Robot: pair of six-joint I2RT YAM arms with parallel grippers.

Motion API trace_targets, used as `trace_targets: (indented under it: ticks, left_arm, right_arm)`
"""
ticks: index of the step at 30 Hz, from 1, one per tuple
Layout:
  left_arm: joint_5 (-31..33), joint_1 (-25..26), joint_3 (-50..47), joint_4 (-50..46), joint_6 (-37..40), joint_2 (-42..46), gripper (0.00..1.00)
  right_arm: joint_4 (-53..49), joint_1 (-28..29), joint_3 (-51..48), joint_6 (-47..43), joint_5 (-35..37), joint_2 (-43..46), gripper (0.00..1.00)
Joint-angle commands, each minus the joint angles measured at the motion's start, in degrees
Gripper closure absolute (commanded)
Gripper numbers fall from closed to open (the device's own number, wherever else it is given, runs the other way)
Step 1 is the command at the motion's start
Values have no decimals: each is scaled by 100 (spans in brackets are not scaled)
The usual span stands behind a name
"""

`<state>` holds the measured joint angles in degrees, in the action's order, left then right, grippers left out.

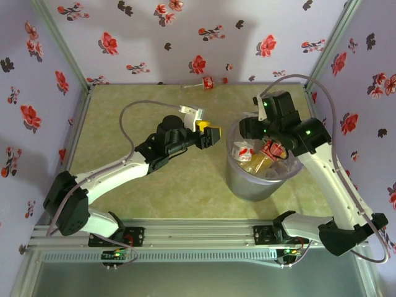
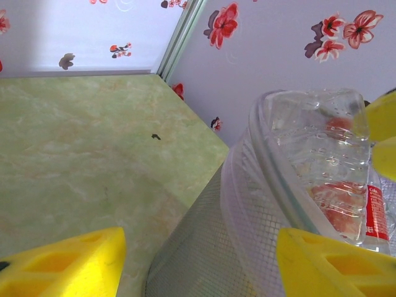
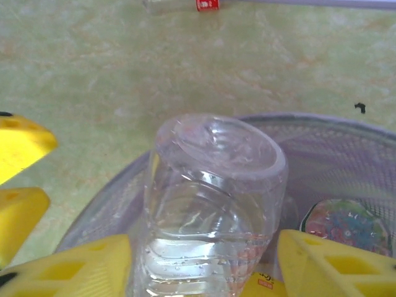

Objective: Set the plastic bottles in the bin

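The bin (image 1: pixel 242 180) stands right of centre with several plastic bottles (image 1: pixel 257 162) piled inside. My right gripper (image 1: pixel 258 131) (image 3: pixel 204 272) hovers over it. Its yellow fingers are open on either side of a clear bottle (image 3: pixel 213 185) (image 2: pixel 322 154), which stands base up with its red-labelled end down among the others. A thin gap shows at the right finger. My left gripper (image 1: pixel 210 135) (image 2: pixel 198 266) is open and holds nothing, just outside the bin's left wall (image 2: pixel 210 247). One more bottle (image 1: pixel 204 83) (image 3: pixel 185 5) lies against the back wall.
Flowered walls and metal posts close the table on three sides. The green tabletop (image 1: pixel 142 105) stretches left and behind the bin. A colourful round lid or label (image 3: pixel 346 226) shows inside the bin.
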<state>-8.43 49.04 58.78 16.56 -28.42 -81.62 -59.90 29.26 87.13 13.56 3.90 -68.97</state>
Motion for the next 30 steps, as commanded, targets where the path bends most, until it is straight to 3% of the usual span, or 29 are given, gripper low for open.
trace_targets:
  ticks: [1,8,19,24,27,30]
  left_arm:
    - [-19,40,124,-8,101,7,34]
    - [7,-29,98,-50,151,56,33]
    - [19,-730,642,-971,791,-56,28]
    - [8,-1230,1258,-1467,1353,-538,20]
    - [-102,-1613,1609,-1528,1487,-1007,14]
    - [-289,-1974,2067,-1507,1480,-1632,8]
  right_arm:
    - [-97,-8,-420,49,-60,18,40]
    - [488,-8,-1154,340,-466,4,40]
    - [-316,-201,227,-50,311,128,30]
    - [-840,-884,586,-177,825,322,28]
    - [-1142,-1554,598,-240,1347,438,28]
    - [-1151,-2394,304,-310,1205,587,28]
